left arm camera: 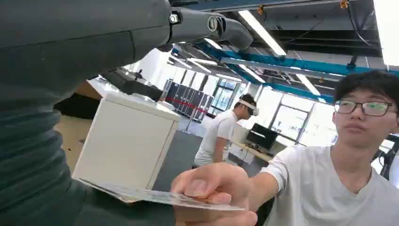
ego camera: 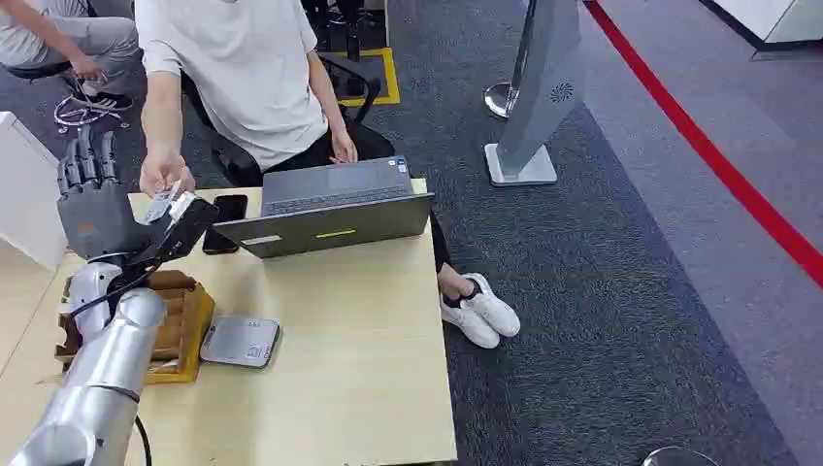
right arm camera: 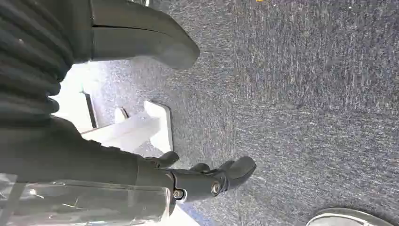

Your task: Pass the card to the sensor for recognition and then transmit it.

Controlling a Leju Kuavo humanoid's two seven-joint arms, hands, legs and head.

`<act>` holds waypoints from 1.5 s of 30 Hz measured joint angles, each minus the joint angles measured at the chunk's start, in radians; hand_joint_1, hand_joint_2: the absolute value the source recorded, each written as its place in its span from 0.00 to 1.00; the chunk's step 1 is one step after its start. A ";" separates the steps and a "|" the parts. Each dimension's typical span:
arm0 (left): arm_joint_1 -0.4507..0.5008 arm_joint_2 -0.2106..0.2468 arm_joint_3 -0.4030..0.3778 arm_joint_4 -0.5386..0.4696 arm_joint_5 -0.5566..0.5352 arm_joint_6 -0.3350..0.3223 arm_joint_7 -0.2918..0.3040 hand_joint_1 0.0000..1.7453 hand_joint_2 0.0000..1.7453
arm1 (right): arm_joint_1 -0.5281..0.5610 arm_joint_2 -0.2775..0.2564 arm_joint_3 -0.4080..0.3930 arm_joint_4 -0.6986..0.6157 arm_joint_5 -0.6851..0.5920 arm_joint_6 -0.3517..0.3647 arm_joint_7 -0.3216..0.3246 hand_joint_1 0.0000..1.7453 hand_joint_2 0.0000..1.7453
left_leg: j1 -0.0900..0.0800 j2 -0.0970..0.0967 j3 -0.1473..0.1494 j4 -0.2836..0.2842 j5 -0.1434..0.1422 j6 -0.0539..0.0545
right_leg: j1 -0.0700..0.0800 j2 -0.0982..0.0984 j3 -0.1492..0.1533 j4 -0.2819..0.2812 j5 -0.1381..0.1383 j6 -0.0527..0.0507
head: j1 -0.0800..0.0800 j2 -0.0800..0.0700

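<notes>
The left hand (ego camera: 97, 209) is raised over the far left of the table (ego camera: 369, 388), its fingers (ego camera: 85, 160) straight up and apart, thumb toward the person's hand (ego camera: 160, 173). The card (left arm camera: 155, 195) lies flat between them. The person pinches one end, probably to hand it over. The other end reaches the robot's palm, but I cannot tell whether the thumb presses it. The sensor (ego camera: 240, 342) lies nearer. The right hand (right arm camera: 207, 176) hangs with curled fingers, holding nothing.
</notes>
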 joint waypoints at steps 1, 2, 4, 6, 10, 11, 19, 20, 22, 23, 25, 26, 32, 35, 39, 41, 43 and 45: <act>0.000 0.000 0.000 0.000 0.000 0.000 -0.001 0.00 1.00 | 0.000 0.000 0.000 0.000 0.000 0.000 0.000 0.00 1.00 | 0.000 0.000 0.000 0.000 0.000 0.000 | 0.000 0.000 0.000 0.000 0.000 0.000 | 0.000 0.000; 0.000 0.000 0.000 0.000 0.000 0.000 -0.002 0.00 1.00 | 0.000 0.000 0.000 0.000 0.000 0.000 0.000 0.00 1.00 | 0.000 0.000 0.000 0.000 0.000 0.000 | 0.000 0.000 0.000 0.000 0.000 0.000 | 0.000 0.000; 0.000 0.000 0.000 0.000 0.000 0.000 -0.006 0.00 1.00 | 0.000 0.000 0.000 0.000 0.000 0.000 0.000 0.00 1.00 | 0.000 0.000 0.000 0.000 0.000 0.000 | 0.000 0.000 0.000 0.000 0.000 0.000 | 0.000 0.000; 0.000 0.000 0.000 0.000 -0.003 0.001 -0.007 0.00 1.00 | 0.000 0.000 0.000 0.000 0.000 0.000 0.000 0.00 1.00 | 0.000 0.000 0.000 0.000 0.000 0.000 | 0.000 0.000 0.000 0.000 0.000 0.000 | 0.000 0.000; 0.000 0.001 0.000 0.000 -0.016 0.008 -0.009 1.00 1.00 | 0.000 0.000 0.000 0.000 0.001 0.000 0.000 0.00 1.00 | 0.000 0.000 0.000 0.000 0.000 0.000 | 0.000 0.000 0.000 0.000 0.000 0.000 | 0.000 0.000; 0.001 0.002 0.000 0.000 -0.018 0.010 -0.010 1.00 1.00 | 0.000 0.000 0.000 0.000 0.001 0.000 0.000 0.00 1.00 | 0.000 0.000 0.000 0.000 0.000 0.000 | 0.000 0.000 0.000 0.000 0.000 0.000 | 0.000 0.000; 0.002 0.006 0.000 0.000 -0.015 0.010 -0.021 1.00 1.00 | 0.000 0.000 0.000 0.000 0.001 0.000 0.000 0.00 1.00 | 0.000 0.000 0.000 0.000 0.000 0.000 | 0.000 0.000 0.000 0.000 0.000 0.000 | 0.000 0.000; 0.002 0.006 0.000 0.000 -0.015 0.010 -0.021 1.00 1.00 | 0.000 0.000 0.000 0.000 0.001 0.000 0.000 0.00 1.00 | 0.000 0.000 0.000 0.000 0.000 0.000 | 0.000 0.000 0.000 0.000 0.000 0.000 | 0.000 0.000; 0.002 0.007 0.000 0.000 -0.012 0.010 -0.023 1.00 1.00 | 0.000 0.000 0.000 0.000 0.001 0.000 0.000 0.00 1.00 | 0.000 0.000 0.000 0.000 0.000 0.000 | 0.000 0.000 0.000 0.000 0.000 0.000 | 0.000 0.000; 0.002 0.008 0.000 0.000 -0.012 0.010 -0.024 1.00 1.00 | 0.000 0.000 0.000 0.000 0.001 0.000 0.000 0.00 1.00 | 0.000 0.000 0.000 0.000 0.000 0.000 | 0.000 0.000 0.000 0.000 0.000 0.000 | 0.000 0.000; 0.002 0.008 0.000 0.000 -0.010 0.009 -0.029 1.00 1.00 | 0.000 0.000 0.000 0.000 0.000 0.000 0.000 0.00 1.00 | 0.000 0.000 0.000 0.000 0.000 0.000 | 0.000 0.000 0.000 0.000 0.000 0.000 | 0.000 0.000; 0.002 0.009 0.000 0.000 -0.009 0.008 -0.030 1.00 1.00 | 0.000 0.000 0.000 0.000 0.000 0.000 0.000 0.00 1.00 | 0.000 0.000 0.000 0.000 0.000 0.000 | 0.000 0.000 0.000 0.000 0.000 0.000 | 0.000 0.000; 0.002 0.010 0.000 0.000 -0.024 0.006 -0.019 1.00 1.00 | 0.000 0.000 -0.002 0.000 -0.003 0.000 0.000 0.00 1.00 | 0.000 0.000 0.000 0.000 0.000 0.000 | 0.000 0.000 0.000 0.000 0.000 0.000 | 0.000 0.000; 0.002 0.008 0.000 0.000 -0.041 0.010 -0.018 1.00 1.00 | 0.000 0.000 -0.004 0.000 -0.004 0.000 0.000 0.00 1.00 | 0.000 0.000 0.000 0.000 0.000 0.000 | 0.000 0.000 0.000 0.000 0.000 0.000 | 0.000 0.000; 0.021 0.003 0.000 -0.029 -0.053 0.016 -0.022 1.00 1.00 | 0.001 0.000 -0.006 0.000 -0.009 -0.001 -0.002 0.00 1.00 | 0.000 0.000 0.000 0.000 0.000 0.000 | 0.000 0.000 0.000 0.000 0.000 0.000 | 0.000 0.000; 0.043 -0.002 -0.001 -0.074 -0.062 0.016 -0.021 1.00 1.00 | 0.002 0.000 -0.008 0.000 -0.021 -0.002 -0.003 0.00 1.00 | 0.000 0.000 0.000 0.000 0.000 0.000 | 0.000 0.000 0.000 0.000 0.000 0.000 | 0.000 0.000; 0.069 -0.007 -0.008 -0.128 -0.070 0.015 -0.020 1.00 1.00 | 0.003 0.000 -0.010 0.000 -0.025 -0.004 -0.004 0.00 1.00 | 0.000 0.000 0.000 0.000 0.000 0.000 | 0.000 0.000 0.000 0.000 0.000 0.000 | 0.000 0.000; 0.102 -0.011 -0.019 -0.189 -0.075 0.010 -0.016 1.00 1.00 | 0.005 0.000 -0.015 0.000 -0.039 -0.008 -0.007 0.00 1.00 | 0.000 0.000 0.000 0.000 0.000 0.000 | 0.000 0.000 -0.001 0.000 0.000 0.000 | 0.000 0.000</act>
